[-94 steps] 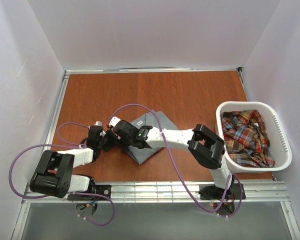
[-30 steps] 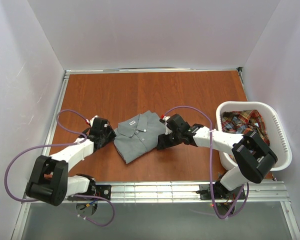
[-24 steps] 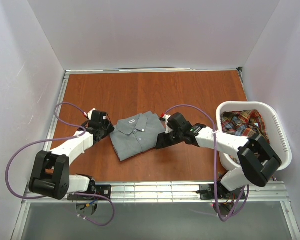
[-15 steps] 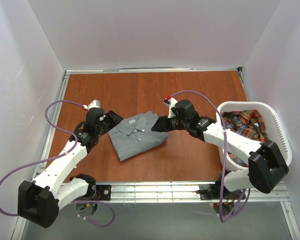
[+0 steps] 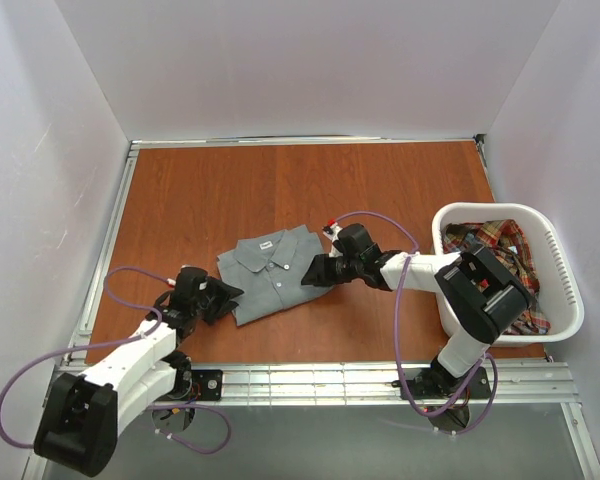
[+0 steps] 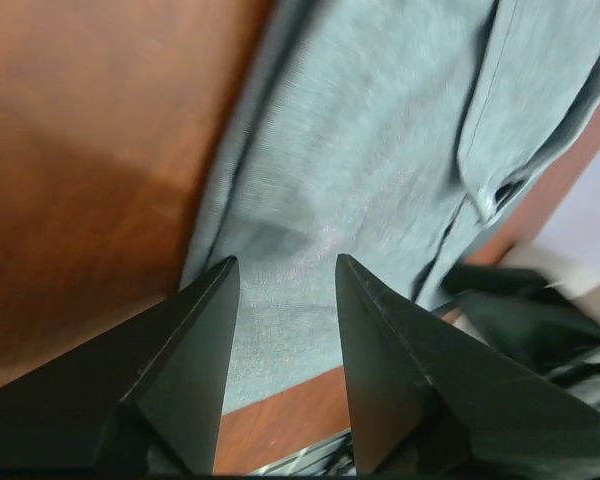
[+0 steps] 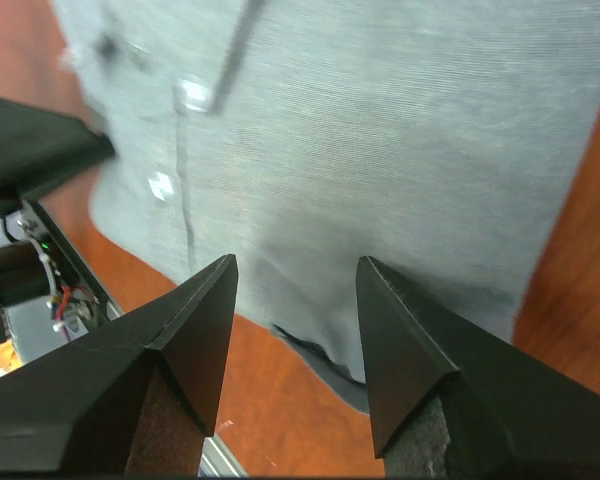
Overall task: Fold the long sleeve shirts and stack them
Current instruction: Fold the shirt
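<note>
Left wrist: grey shirt (image 6: pixel 380 180) lies just beyond spread fingers (image 6: pixel 185 380).

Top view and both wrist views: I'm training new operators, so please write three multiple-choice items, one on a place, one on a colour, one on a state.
1. Where does the plaid shirt lie? A over an arm; B in the white basket; C against the back wall.
2. The folded shirt on the table is: A grey; B blue; C white.
3. The left hand and right hand are: A both shut on cloth; B one open, one shut; C both open.
Answers: B, plaid cloth fills the basket; A, its collar and button front are plain grey; C, each wrist view shows a wide gap with nothing gripped.
</note>
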Controlling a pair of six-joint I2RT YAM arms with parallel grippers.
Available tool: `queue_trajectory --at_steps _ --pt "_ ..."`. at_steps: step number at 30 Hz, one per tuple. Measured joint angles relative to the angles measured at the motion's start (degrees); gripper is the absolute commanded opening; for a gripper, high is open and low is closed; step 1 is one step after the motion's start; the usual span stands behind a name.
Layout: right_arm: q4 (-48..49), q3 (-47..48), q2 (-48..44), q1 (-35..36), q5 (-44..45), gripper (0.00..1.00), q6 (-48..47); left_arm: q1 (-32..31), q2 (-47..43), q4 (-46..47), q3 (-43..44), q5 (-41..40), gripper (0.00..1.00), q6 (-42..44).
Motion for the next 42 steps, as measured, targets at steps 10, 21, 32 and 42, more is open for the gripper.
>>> queue_trajectory --at_steps 10,21,32,42 --pt "2.69 -2.12 0.74 2.40 -0.61 0.45 3.85 9.20 8.94 0.59 5.16 1.33 0.39 1.99" --pt "2.29 -1.40 -10.88 5.68 3.43 0.46 5.14 12.92 21.86 0.15 22.97 1.07 0.75 21.29" --pt "13.31 0.87 -3.76 -1.49 -1.64 0.44 3.61 5.27 9.49 -0.28 16.55 1.79 0.61 20.79" --pt "22.56 -4.87 7.72 -7.26 -4.52 0.42 4.59 12.22 16.26 7.39 9.07 4.37 0.60 14.82"
